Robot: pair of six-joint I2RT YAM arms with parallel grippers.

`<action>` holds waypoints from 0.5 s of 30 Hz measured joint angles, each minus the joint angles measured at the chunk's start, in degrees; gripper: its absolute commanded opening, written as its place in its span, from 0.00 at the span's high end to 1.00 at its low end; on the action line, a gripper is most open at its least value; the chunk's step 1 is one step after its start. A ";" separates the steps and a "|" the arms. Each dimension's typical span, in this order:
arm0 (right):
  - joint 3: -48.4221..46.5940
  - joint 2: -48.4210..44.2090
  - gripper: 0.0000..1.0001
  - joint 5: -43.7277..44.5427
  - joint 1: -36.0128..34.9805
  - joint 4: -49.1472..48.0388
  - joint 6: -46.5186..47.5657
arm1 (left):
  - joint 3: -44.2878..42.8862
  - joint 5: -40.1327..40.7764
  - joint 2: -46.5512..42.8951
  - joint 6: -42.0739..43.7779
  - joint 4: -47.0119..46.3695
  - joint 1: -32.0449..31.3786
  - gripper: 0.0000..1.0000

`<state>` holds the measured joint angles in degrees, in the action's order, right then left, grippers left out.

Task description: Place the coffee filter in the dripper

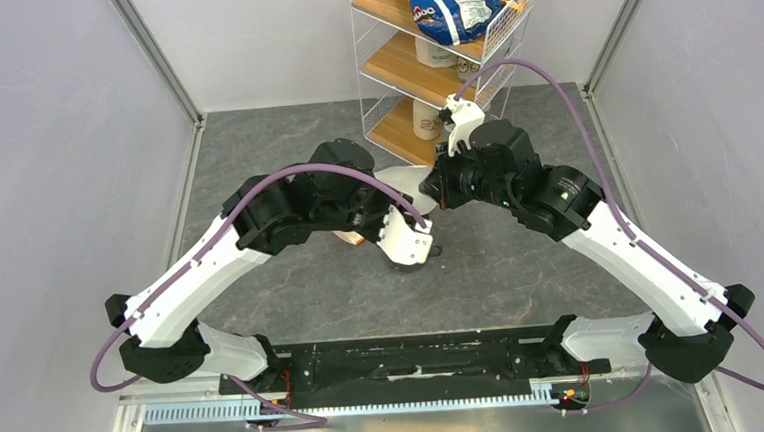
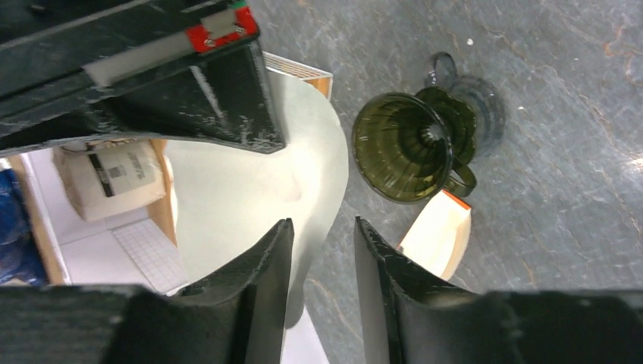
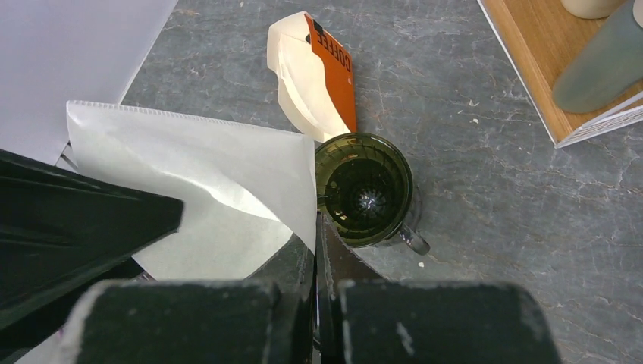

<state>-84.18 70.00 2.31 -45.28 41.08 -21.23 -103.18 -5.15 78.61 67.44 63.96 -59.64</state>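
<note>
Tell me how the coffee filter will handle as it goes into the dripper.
Probably floppy: the coffee filter is thin paper, curving where the right gripper pinches one corner. Likely very light: that small pinch holds it off the table. It may crease or tear if tugged.

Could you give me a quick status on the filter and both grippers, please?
Right gripper shut on the coffee filter, at a corner. Left gripper open, filter edge between its jaws. Dripper empty. Tan packet beside it, rim unobstructed.
</note>
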 measured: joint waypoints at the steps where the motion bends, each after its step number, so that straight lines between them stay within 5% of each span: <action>1: 0.00 -0.09 1.00 -0.09 0.00 -0.02 -0.22 | 0.46 0.50 0.26 0.09 -0.02 -0.02 0.76; 6: 0.00 -0.11 1.00 0.11 0.00 -0.02 -0.66 | 1.81 0.52 0.50 1.29 0.35 -0.15 0.97; 12: 0.13 -0.55 0.49 -0.17 0.00 -0.42 -0.24 | 2.12 -1.79 0.42 2.45 0.33 -0.20 0.98; 15: 0.20 -0.70 0.40 -1.05 0.00 -1.42 0.39 | 2.25 -3.56 0.15 3.13 0.35 -0.24 0.98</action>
<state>-83.99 69.30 1.26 -45.28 39.66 -20.84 -100.92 -8.71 78.76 70.57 64.31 -59.88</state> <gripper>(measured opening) 0.519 0.033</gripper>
